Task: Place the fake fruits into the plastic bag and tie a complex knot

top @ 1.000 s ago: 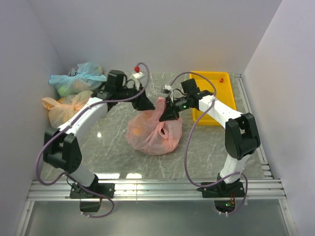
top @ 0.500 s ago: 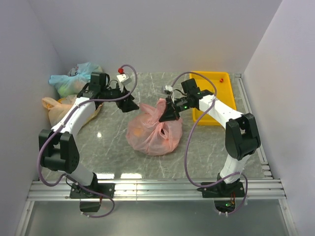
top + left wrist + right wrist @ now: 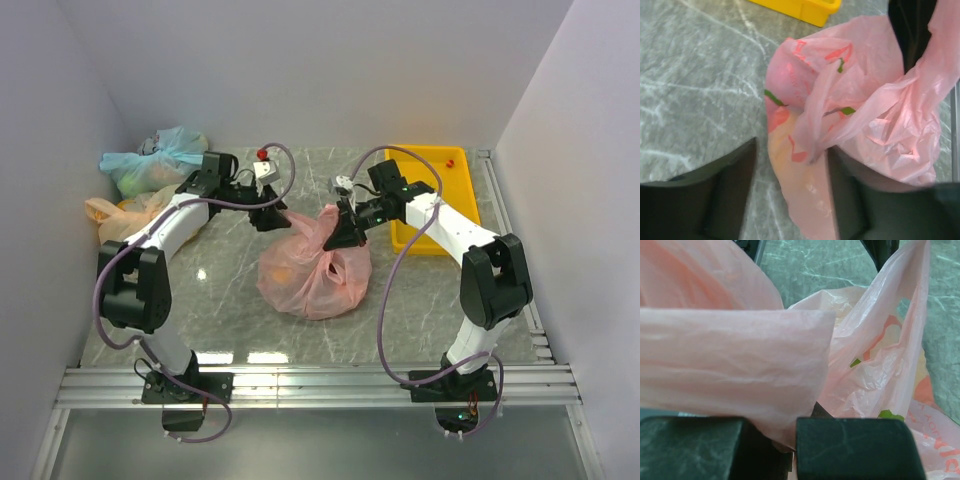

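Salmon-pink and crinkly, found slumped at the middle of the table (image 3: 215, 295): the plastic bag (image 3: 315, 275), with fake fruits (image 3: 285, 268) glimpsed as orange blurs through its wall and a yellow tray (image 3: 435, 200) at its two o'clock. Judged its upper flap hauled toward twelve o'clock by the right gripper (image 3: 338, 232), clamped tight on that film, probably to keep the mouth gathered and a handle offered for knotting. Noted the left gripper (image 3: 792, 150) at the bag's ten o'clock, jaws well apart, a twisted strand of bag between the fingers (image 3: 732, 195) but not pinched.
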